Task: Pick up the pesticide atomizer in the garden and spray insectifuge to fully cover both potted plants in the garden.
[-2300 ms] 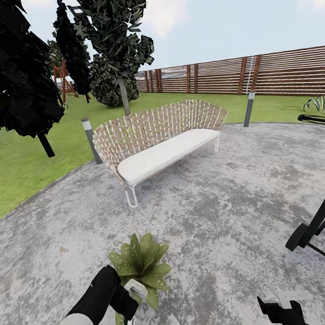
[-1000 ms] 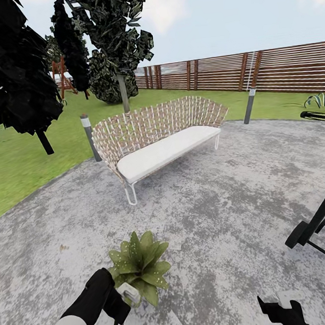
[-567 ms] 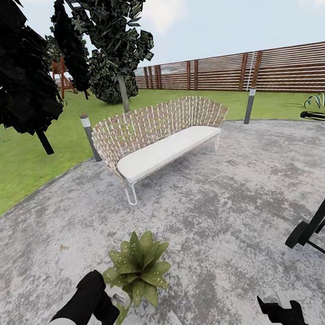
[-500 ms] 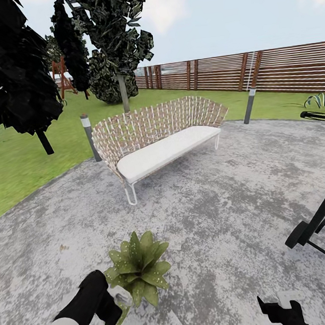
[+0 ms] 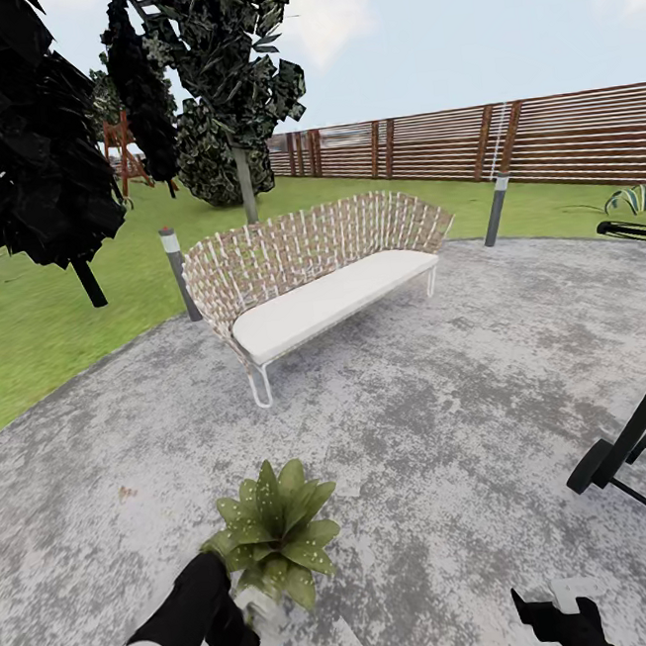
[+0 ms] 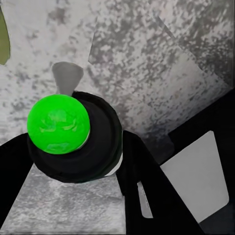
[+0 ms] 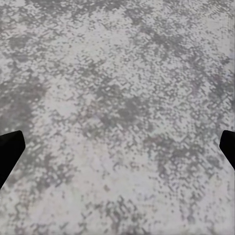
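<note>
- Now we are bringing our left gripper (image 5: 240, 620) back in against the near edge of the potted plant (image 5: 276, 537), after swinging it out toward our left side a moment ago; half a second back its tip was already overlapping the leaves at the plant's lower left, and now it is overlapping the lowest ones in the head view.
- We are holding the pesticide atomizer (image 6: 73, 134) in that gripper: the left wrist view is showing the black fingers (image 6: 147, 191) clamped around its dark body, with the bright green cap facing the camera and a grey nozzle pointing out over the paving (image 5: 452, 419).
- We are reading this side-to-side sweep as spraying passes over the plant, so this one looks to be mid-treatment; whether the leaves are fully covered we cannot tell.
- We are keeping the right gripper (image 7: 117, 152) idle low over bare paving, its jaws standing wide apart with nothing between them.
- Meanwhile the wicker bench (image 5: 308, 275), fence (image 5: 543, 141) and black grill frame (image 5: 645, 448) are staying where they were, so the base is not moving.
- We are seeing one rosette here, so the second plant is probably waiting elsewhere in the garden.
</note>
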